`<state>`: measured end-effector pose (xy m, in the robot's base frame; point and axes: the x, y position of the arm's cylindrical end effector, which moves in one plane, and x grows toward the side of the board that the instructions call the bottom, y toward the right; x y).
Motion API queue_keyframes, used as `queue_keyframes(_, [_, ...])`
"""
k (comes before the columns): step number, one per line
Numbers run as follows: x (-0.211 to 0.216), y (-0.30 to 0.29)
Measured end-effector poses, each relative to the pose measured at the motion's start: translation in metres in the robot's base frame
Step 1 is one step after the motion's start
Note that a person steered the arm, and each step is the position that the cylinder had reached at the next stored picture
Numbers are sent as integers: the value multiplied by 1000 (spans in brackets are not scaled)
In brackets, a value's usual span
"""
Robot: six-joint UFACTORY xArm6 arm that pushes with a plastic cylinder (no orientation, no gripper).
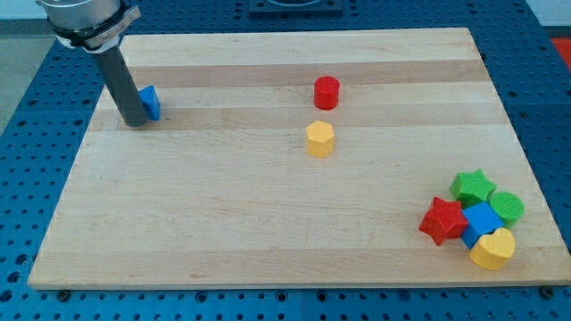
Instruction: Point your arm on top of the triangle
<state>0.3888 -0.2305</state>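
1. My tip [136,123] is down on the wooden board [268,250], near the top-left corner, close to the board's left edge. It's a plain dark rod: no jaws, nothing to clench or release, holding nothing.
2. Blue triangle block [151,102] sits right against the rod on the view's right side. Rod partly covers it, so only its right part shows. Looks like contact; can't confirm for sure from this angle.
3. So the tip is beside the triangle at its left, not over it.
4. Red cylinder [326,92] stands well apart to the view's right, around the board's middle, closer to the top edge.
5. Yellow hexagonal block [319,139] is just below the red cylinder, small gap between them, roughly board centre.
6. Remaining blocks are bunched at the bottom-right corner, far from the tip:
   - green star [472,186] at the cluster's top
   - green cylinder [507,207] to its right, nearest the right edge
   - red star [443,221] on the cluster's left
   - blue cube [483,220] in the middle, touching its neighbours
   - yellow heart [493,249] at the bottom, nearest the bottom edge
7. Board rests on a blue perforated table [27,160] that shows on all sides.
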Motion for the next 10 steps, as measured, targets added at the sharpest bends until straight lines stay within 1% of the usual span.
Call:
queue_keyframes(2, [112, 8])
queue_keyframes(3, [112, 8])
queue_keyframes(4, [57, 11])
queue_keyframes(5, [56, 15])
queue_keyframes(6, [70, 50])
queue_keyframes(7, [68, 120])
queue_keyframes(8, [-44, 145])
queue_keyframes(9, [-105, 83])
queue_keyframes(10, [-113, 46])
